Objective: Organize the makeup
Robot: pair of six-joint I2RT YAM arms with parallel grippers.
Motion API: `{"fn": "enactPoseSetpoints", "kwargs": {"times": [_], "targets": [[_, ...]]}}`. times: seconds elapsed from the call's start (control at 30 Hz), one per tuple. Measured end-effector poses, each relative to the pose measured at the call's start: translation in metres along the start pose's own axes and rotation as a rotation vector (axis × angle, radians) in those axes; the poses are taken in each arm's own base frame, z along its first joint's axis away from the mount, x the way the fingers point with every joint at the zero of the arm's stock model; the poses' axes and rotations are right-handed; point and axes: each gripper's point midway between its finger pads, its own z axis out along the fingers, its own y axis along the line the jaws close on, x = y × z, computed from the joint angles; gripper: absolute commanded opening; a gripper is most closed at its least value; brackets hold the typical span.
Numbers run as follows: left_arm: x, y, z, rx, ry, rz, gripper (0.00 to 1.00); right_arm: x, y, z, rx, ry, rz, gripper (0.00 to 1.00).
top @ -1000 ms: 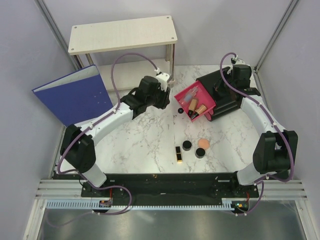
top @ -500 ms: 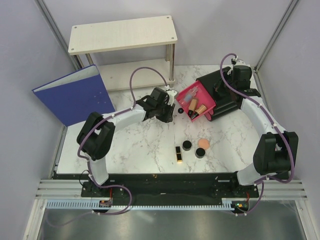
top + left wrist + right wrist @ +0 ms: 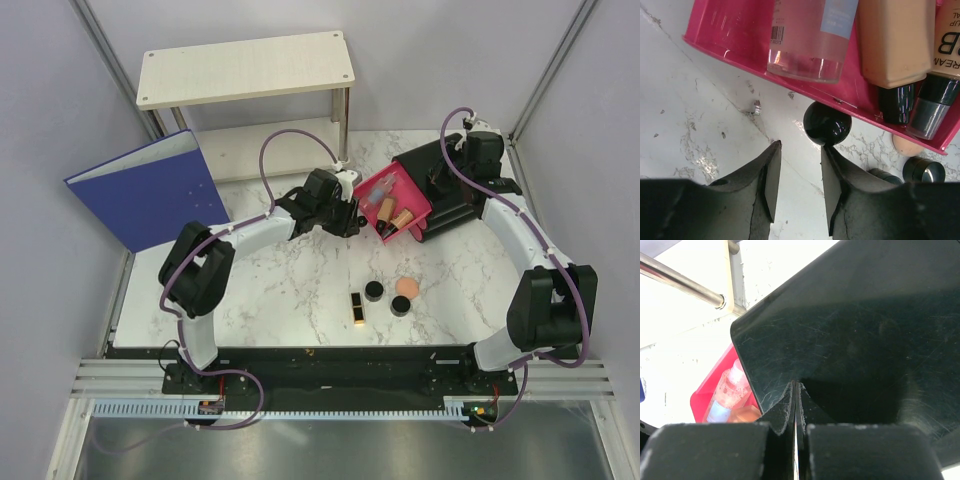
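The pink drawer [image 3: 400,198] is pulled out of the black organizer [image 3: 462,200]. It holds two peach tubes [image 3: 385,211] [image 3: 403,219] and a clear bottle [image 3: 810,40]. My left gripper [image 3: 351,207] is open and empty at the drawer's front. Its right fingertip [image 3: 826,152] is just short of the drawer's round black knob [image 3: 827,123]. On the marble lie the black-and-gold lipstick [image 3: 356,308], two black jars [image 3: 374,291] [image 3: 400,306] and the peach puff [image 3: 406,287]. My right gripper [image 3: 441,183] is shut, its tips [image 3: 796,390] on the organizer's top.
A blue binder [image 3: 150,190] leans at the back left. A pale wooden shelf [image 3: 245,68] on metal legs stands at the back. Grey walls close in both sides.
My left arm swung from the shelf leg down to the drawer front, then edged closer to the knob. The right arm and the makeup on the table have not moved.
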Motion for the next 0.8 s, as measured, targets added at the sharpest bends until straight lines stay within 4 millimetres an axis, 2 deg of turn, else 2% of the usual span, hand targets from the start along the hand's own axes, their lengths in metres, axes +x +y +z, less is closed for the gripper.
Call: {"fn": "enactPoseSetpoints", "kwargs": {"times": [0.8], "targets": [[0.0007,-0.0059,0.0043,0.030,-0.021,0.004,0.51,0.0005,-0.0015,-0.0012,0.007,-0.002,0.000,0.00]]}}
